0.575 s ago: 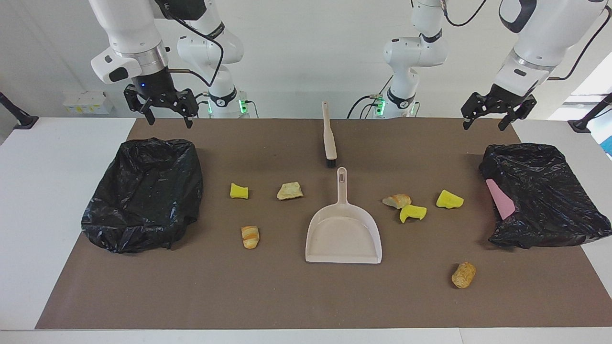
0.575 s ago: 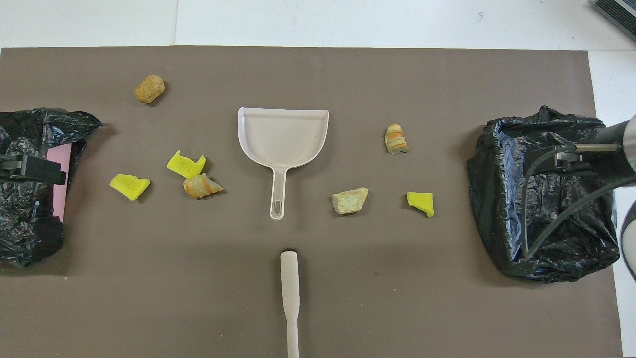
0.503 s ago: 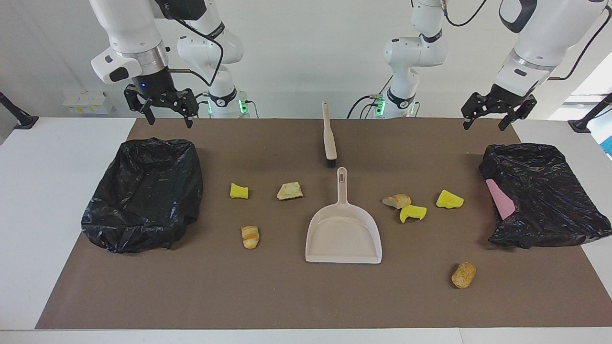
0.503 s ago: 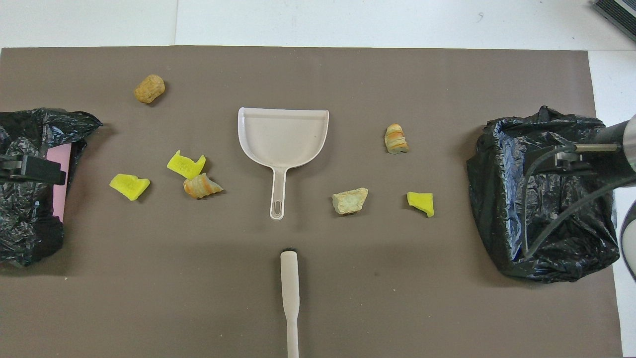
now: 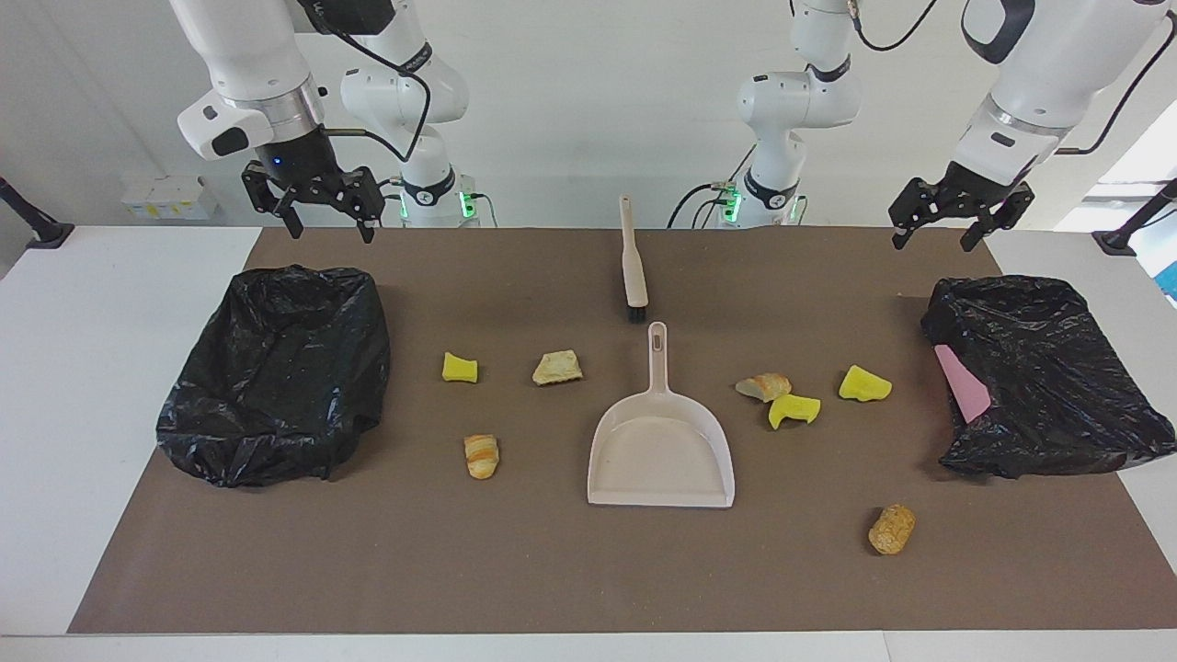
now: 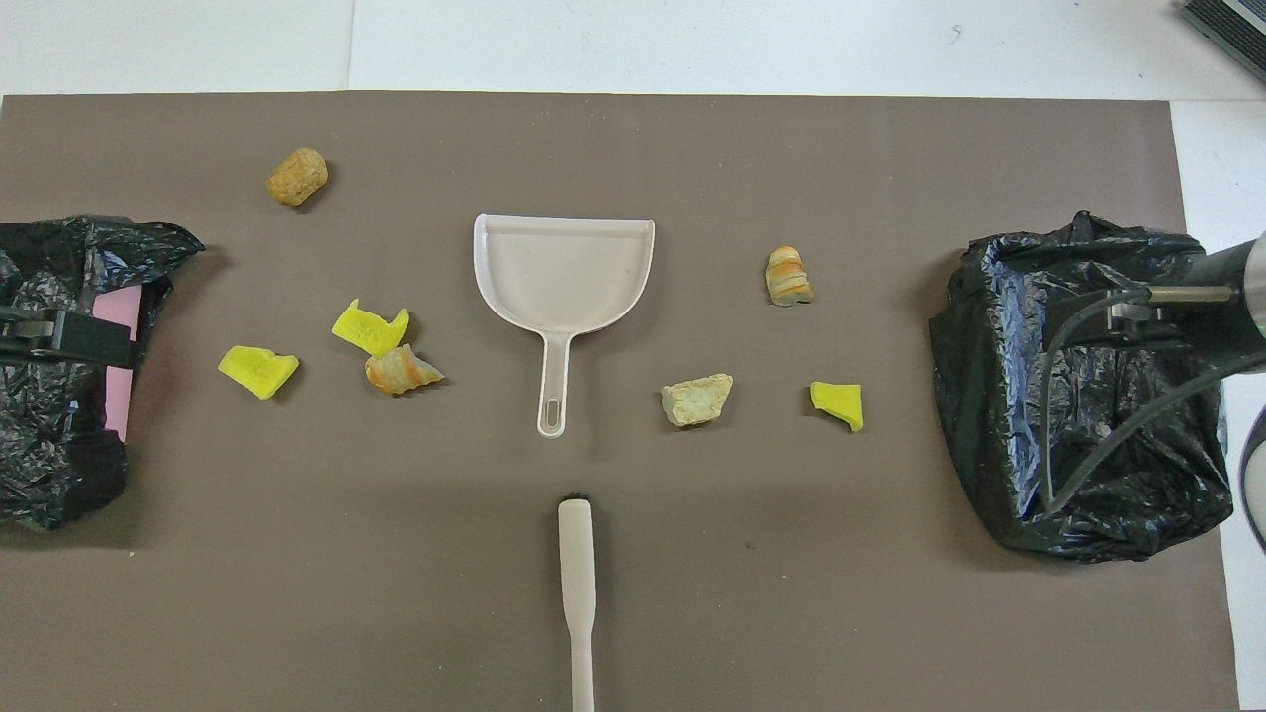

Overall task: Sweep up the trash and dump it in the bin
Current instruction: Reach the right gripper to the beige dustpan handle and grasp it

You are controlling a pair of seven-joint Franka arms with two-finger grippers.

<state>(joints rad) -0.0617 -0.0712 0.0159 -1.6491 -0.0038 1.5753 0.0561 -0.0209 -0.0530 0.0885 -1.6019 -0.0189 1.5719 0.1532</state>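
Nothing is swept yet, so the first step is likely picking up the tools: one arm should take the brush (image 5: 631,260) by its handle, the other the dustpan (image 5: 660,441). Both bag-lined bins sit at the mat's ends: the larger (image 5: 276,372) looks empty, the other (image 5: 1039,400) shows a bare pink side. The dustpan is empty. Seven scraps of trash (image 5: 794,408) lie scattered around it. The right gripper (image 5: 318,213) and the left gripper (image 5: 947,219) hover released, holding nothing.

My arms wear glossy white shells. The dustpan (image 5: 660,450) and brush (image 5: 631,257) look like smooth, pale plastic. Both bin bags, at my three (image 5: 276,372) and nine (image 5: 1044,377), are crinkled shiny black film. The mat (image 5: 570,570) is matt brown; the yellow scraps (image 5: 459,368) look spongy.
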